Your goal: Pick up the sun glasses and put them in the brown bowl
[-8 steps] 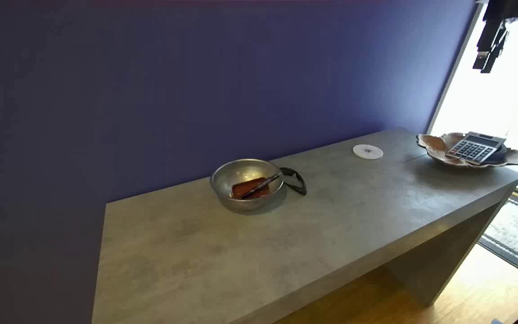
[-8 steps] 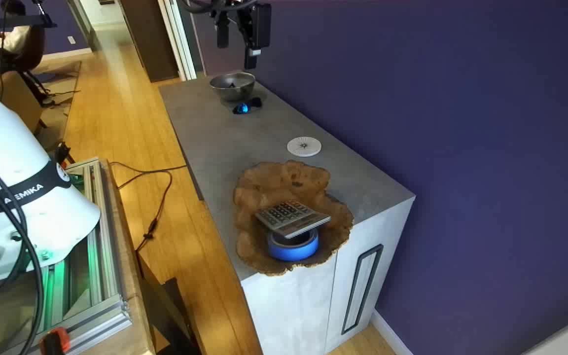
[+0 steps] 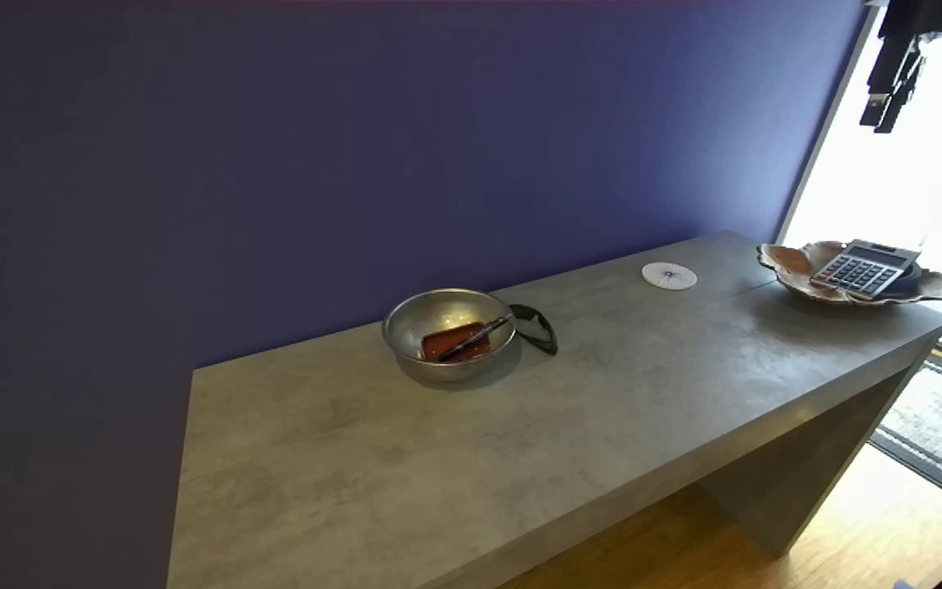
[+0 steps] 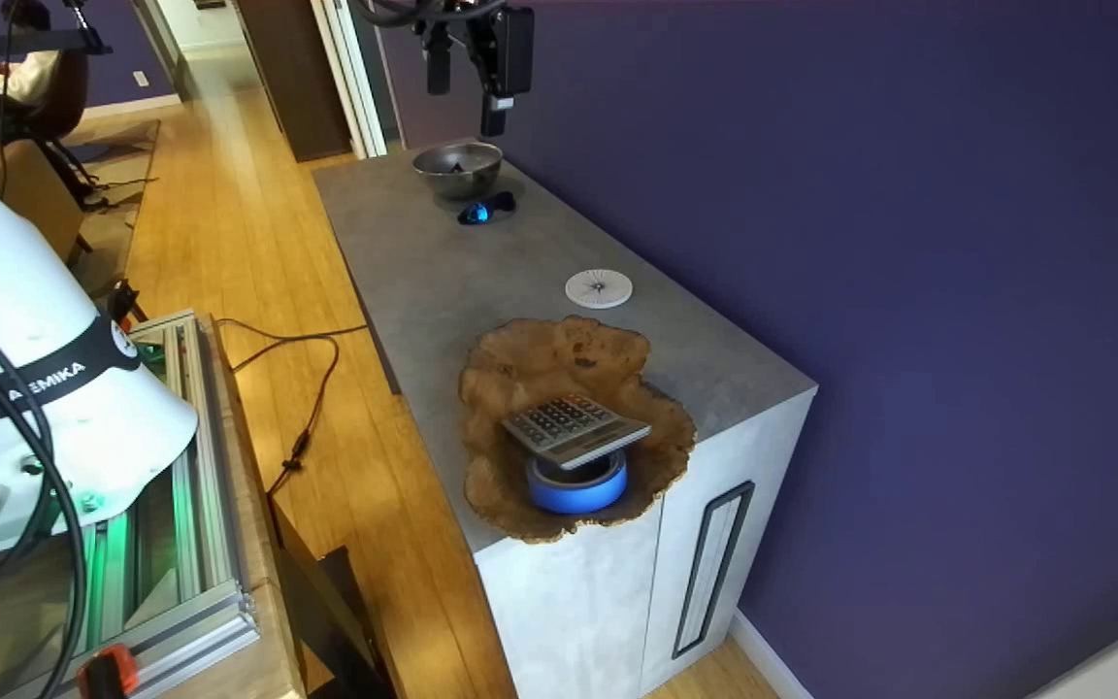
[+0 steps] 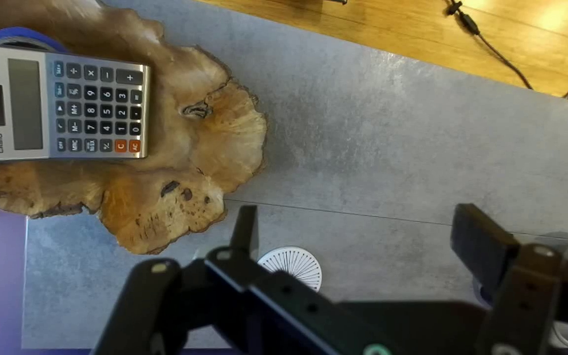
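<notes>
The black sunglasses (image 4: 483, 210) lie on the grey countertop (image 4: 423, 252), well below the pincer (image 4: 465, 110) and off past the finger at the right of the wrist view. Nothing stirs: neither they nor the pincer has shifted in the last half second, so I'd say the pick hasn't begun. Their lenses seem to face back toward the pincer, one glinting blue; the long axis looks to run slantwise across the countertop's width. Just beyond them from the pincer stands the steel bowl (image 4: 460, 184); whether they touch, I can't tell. The white coaster (image 4: 599, 288) lies below, nearer the pincer's opposite finger, and farther out that way the brown burl-wood bowl (image 4: 569, 349) holds a Casio calculator (image 5: 59, 101) tilted over a blue tape roll (image 4: 578, 493). The pincer itself gapes wide, fingers well apart, gripping nothing.
</notes>
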